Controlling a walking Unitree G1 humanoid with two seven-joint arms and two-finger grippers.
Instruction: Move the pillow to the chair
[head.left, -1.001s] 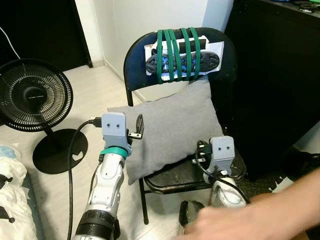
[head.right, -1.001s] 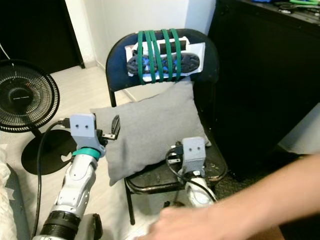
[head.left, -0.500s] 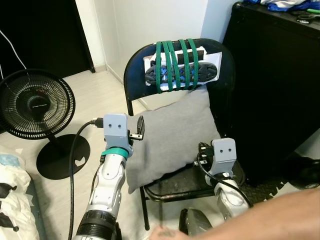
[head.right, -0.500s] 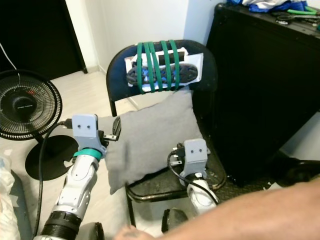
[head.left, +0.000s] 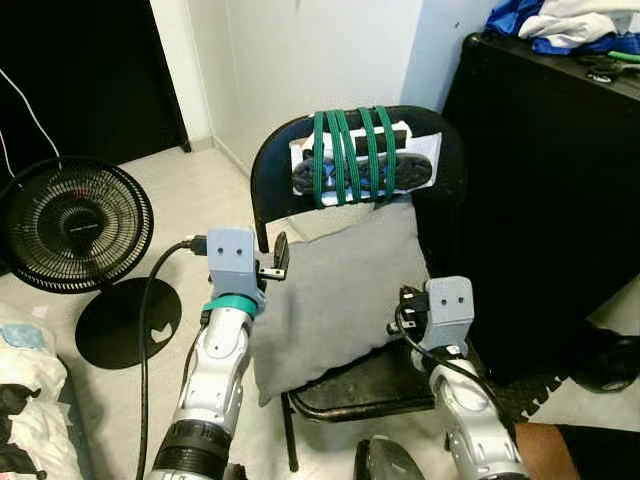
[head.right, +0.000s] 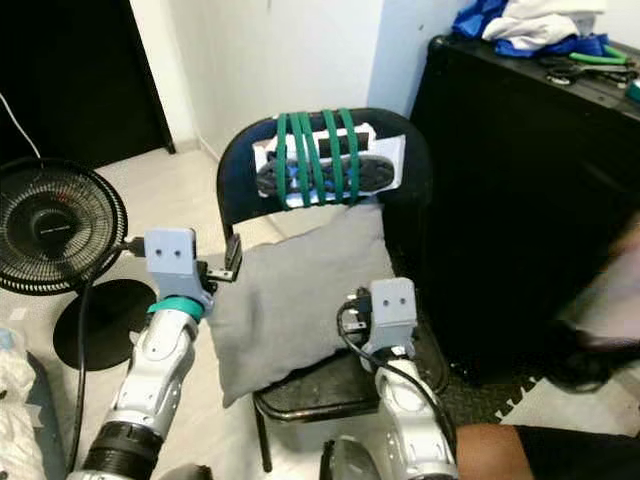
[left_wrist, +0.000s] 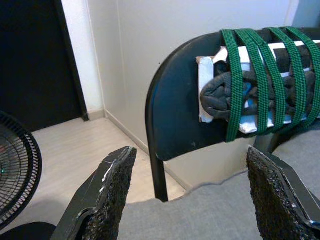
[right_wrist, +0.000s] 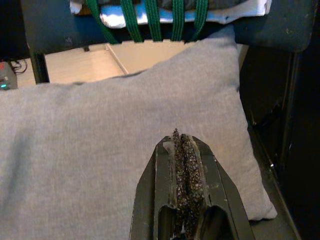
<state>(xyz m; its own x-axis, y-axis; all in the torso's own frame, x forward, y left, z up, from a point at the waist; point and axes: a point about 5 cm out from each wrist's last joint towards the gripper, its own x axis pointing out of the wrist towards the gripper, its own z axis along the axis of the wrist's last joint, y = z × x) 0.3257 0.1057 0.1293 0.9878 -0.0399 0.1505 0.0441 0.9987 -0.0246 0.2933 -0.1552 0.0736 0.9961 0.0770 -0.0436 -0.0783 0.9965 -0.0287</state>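
While your grey fabric pillow leans on the black metal chair | left gripper spread wide at its 9 o'clock edge | right gripper pressed together | round fan at 9 o'clock.

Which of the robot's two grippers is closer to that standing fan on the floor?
Left. The left gripper is open at the pillow's fan-side edge; the right gripper is shut at the pillow's far side, away from the fan.
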